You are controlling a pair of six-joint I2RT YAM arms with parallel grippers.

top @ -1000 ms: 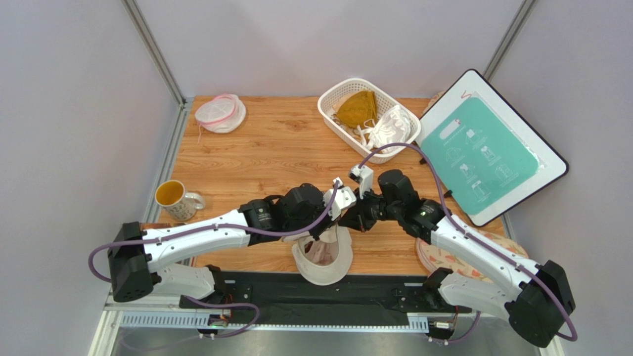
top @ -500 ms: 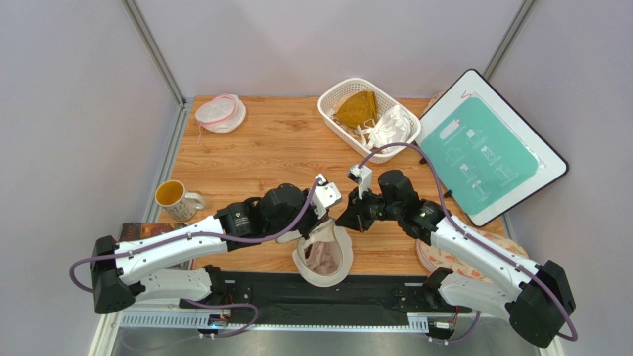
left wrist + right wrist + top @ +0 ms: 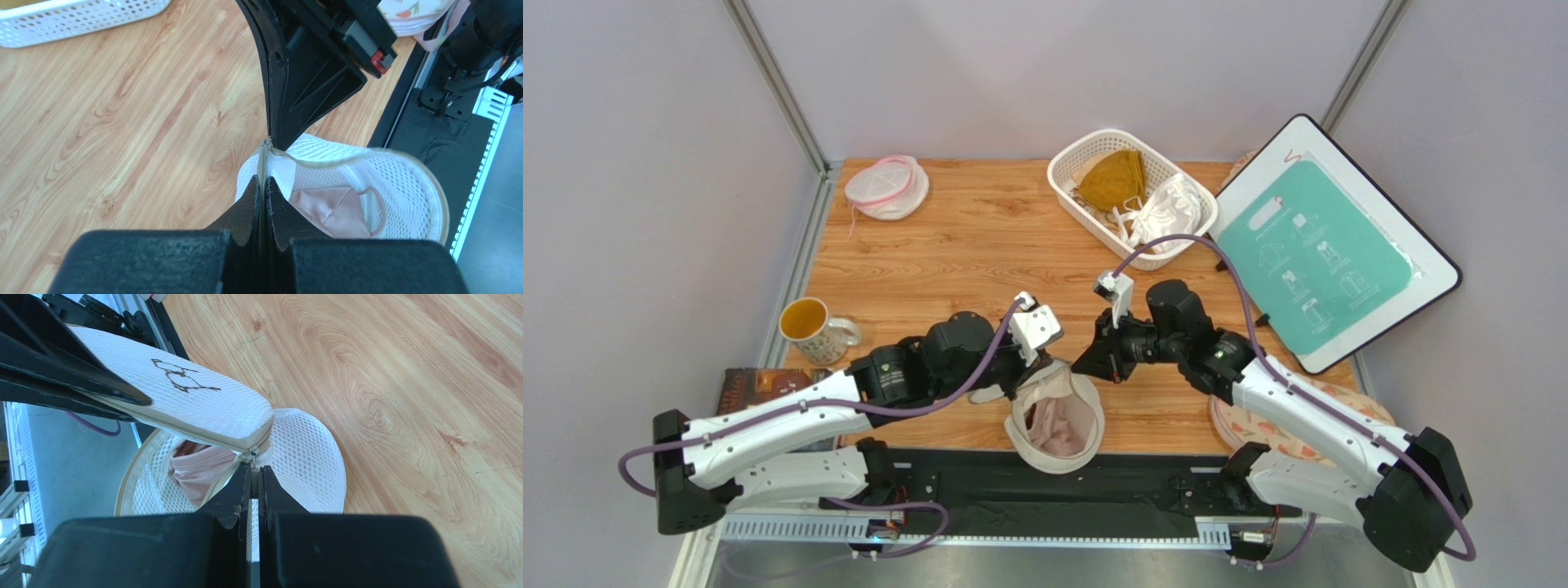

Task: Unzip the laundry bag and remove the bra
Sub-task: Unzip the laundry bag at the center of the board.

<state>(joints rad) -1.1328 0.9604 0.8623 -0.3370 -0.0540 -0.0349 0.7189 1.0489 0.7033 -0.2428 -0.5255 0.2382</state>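
Where the laundry bag (image 3: 1054, 423) lay: at the near edge of the worktop (image 3: 940, 245), between the two arms, its mouth gaping.
Bra (image 3: 1058, 417): pale pink, inside the bag, visible through the opening.
Left tool (image 3: 265, 184): fingers pressed together on the bag's zipper seam.
Right tool (image 3: 251, 473): fingers pressed together on the rim, just below the zipper slider.
Tools: close together, facing each other over the bag.
Basket (image 3: 1059, 181): far side, well apart.

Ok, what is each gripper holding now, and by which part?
Both hold the laundry bag: the left gripper pinches its zipper rim, the right gripper the zip end beside it, probably the pull.
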